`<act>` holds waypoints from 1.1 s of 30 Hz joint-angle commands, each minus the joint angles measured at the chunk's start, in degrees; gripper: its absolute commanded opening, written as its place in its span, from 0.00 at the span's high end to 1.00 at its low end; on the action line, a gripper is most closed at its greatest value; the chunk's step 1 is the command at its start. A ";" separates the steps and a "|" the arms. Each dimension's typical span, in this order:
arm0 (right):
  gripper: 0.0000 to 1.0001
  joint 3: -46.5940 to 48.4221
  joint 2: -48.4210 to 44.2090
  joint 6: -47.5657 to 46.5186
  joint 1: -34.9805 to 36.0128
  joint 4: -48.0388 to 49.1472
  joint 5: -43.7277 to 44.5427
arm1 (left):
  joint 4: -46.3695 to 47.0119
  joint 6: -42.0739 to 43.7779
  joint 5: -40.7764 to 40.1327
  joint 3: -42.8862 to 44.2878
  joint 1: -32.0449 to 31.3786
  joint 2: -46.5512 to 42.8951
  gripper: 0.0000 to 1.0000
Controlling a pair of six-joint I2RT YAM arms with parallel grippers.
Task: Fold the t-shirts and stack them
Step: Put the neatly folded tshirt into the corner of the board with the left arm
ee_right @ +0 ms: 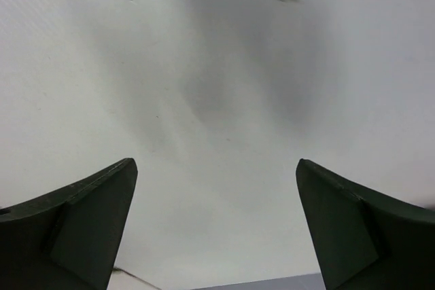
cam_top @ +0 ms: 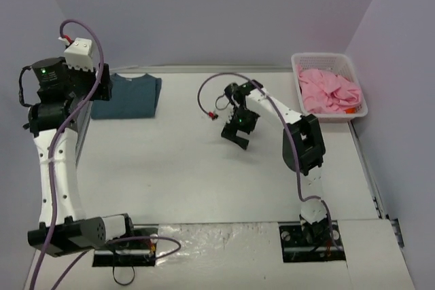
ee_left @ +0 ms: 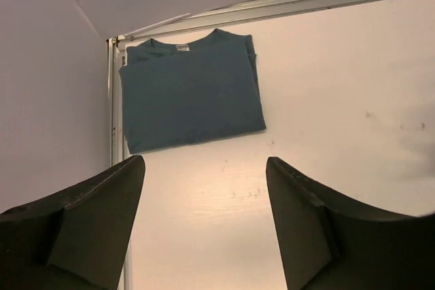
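A dark teal-blue t-shirt (cam_top: 126, 96) lies folded flat at the back left of the table; it also shows in the left wrist view (ee_left: 190, 93). A pink t-shirt (cam_top: 329, 89) lies crumpled in the white lattice basket (cam_top: 296, 67) at the back right. My left gripper (ee_left: 204, 168) is open and empty, raised near the left edge, short of the teal shirt. My right gripper (cam_top: 237, 132) is open and empty over the bare middle of the table; the right wrist view (ee_right: 216, 168) shows only tabletop between its jaws.
Walls close the back and left sides. A metal rail (ee_left: 112, 106) runs along the table's left edge beside the teal shirt. The arm bases (cam_top: 129, 242) sit at the near edge.
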 commanded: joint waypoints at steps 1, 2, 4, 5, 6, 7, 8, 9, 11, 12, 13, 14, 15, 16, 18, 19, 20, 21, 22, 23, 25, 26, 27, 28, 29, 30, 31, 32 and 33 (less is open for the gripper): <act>0.00 -3.06 -14.01 6.41 1.03 7.81 7.19 | 1.66 2.90 4.86 -10.41 -1.13 -9.72 0.28; 0.00 -3.77 -15.85 7.55 1.03 11.23 8.95 | 1.57 2.99 4.78 -12.17 -1.74 -11.74 0.24; 0.00 -5.62 -21.65 8.17 0.34 13.89 14.50 | 0.43 3.52 4.86 -15.94 -2.71 -15.62 0.20; 0.00 -5.89 -23.15 8.09 0.07 15.55 14.86 | -0.79 4.05 4.87 -16.92 -3.59 -16.33 0.17; 0.00 -6.15 -26.39 9.56 -0.28 16.52 15.99 | -1.33 4.22 5.30 -17.98 -4.03 -17.46 0.16; 0.00 -6.15 -27.90 9.93 -0.90 16.97 14.44 | -1.68 5.44 5.92 -19.73 -4.47 -17.82 0.13; 0.00 -6.07 -28.96 12.02 -2.82 17.76 14.68 | -1.86 5.63 6.01 -20.61 -5.69 -18.26 0.11; 0.00 -5.54 -30.01 17.00 -4.14 18.63 15.81 | -1.77 5.81 6.53 -21.49 -6.49 -19.31 0.09; 0.00 -6.67 -31.07 19.15 -10.78 18.90 11.72 | -1.25 7.82 7.67 -24.38 -8.59 -21.07 0.05; 0.00 -6.77 -31.34 20.55 -13.53 18.73 7.43 | -0.03 8.09 8.11 -25.97 -8.78 -23.95 0.04; 0.00 -6.33 -30.99 22.48 -15.73 18.21 0.08 | 1.29 8.62 9.60 -27.64 -8.87 -25.46 0.02; 0.00 -6.16 -30.73 23.11 -19.24 17.68 -3.47 | 3.92 9.06 9.79 -30.70 -8.78 -28.69 0.06; 0.00 -6.15 -29.94 23.29 -20.40 17.42 -6.03 | 4.20 9.41 9.96 -31.34 -8.78 -29.25 0.06; 0.00 -6.24 -29.50 24.42 -20.85 17.41 -4.75 | 1.68 10.46 10.14 -31.08 -8.70 -29.17 0.06; 0.00 -7.20 -28.45 25.13 -20.77 18.11 -1.68 | -0.18 10.73 10.05 -30.38 -8.69 -28.46 0.06; 0.00 -8.25 -28.62 27.22 -20.85 19.51 0.16 | -0.80 10.82 9.97 -30.64 -8.61 -28.46 0.06; 0.00 -9.66 -30.79 27.68 -20.77 23.70 2.53 | -0.89 10.82 9.79 -31.43 -8.61 -28.72 0.06; 0.00 -14.02 -32.55 27.42 -20.50 26.18 2.55 | -0.63 10.56 9.70 -32.04 -8.52 -28.99 0.06; 0.00 -16.50 -34.75 28.12 -19.98 29.33 3.51 | 0.94 9.08 9.18 -32.83 -8.43 -29.34 0.06; 0.00 -18.79 -38.77 28.38 -19.19 34.76 6.91 | 2.26 7.93 8.30 -33.88 -8.17 -30.47 0.06; 0.00 -21.44 -41.17 28.12 -17.95 36.92 8.44 | 5.94 6.69 8.55 -37.22 -6.07 -31.80 0.06; 0.00 -21.36 -42.14 28.56 -18.13 36.75 7.22 | 5.88 7.21 10.47 -37.84 -5.54 -32.15 0.06; 0.00 -21.36 -42.67 28.48 -19.00 36.57 5.65 | 5.53 7.48 10.58 -38.28 -5.27 -31.98 0.06; 0.00 -21.79 -43.29 28.21 -19.62 36.40 4.06 | 5.52 7.48 10.84 -38.64 -4.57 -31.89 0.06; 0.00 -22.67 -45.03 27.86 -20.58 36.57 2.40 | 5.52 7.48 11.45 -39.08 -4.04 -31.89 0.06; 0.00 -23.55 -45.66 27.51 -21.72 36.83 -3.19 | 5.61 7.48 11.46 -39.51 -3.78 -31.98 0.06; 0.00 -25.12 -46.02 27.42 -23.65 36.84 -5.25 | 6.22 7.22 11.28 -40.39 -3.25 -32.07 0.06; 0.00 -25.75 -46.02 27.42 -23.93 36.84 -5.62 | 6.31 7.13 11.46 -40.83 -2.90 -32.24 0.06; 0.00 -26.19 -45.85 27.42 -24.02 36.84 -3.53 | 6.31 7.13 12.42 -41.19 -2.55 -32.24 0.06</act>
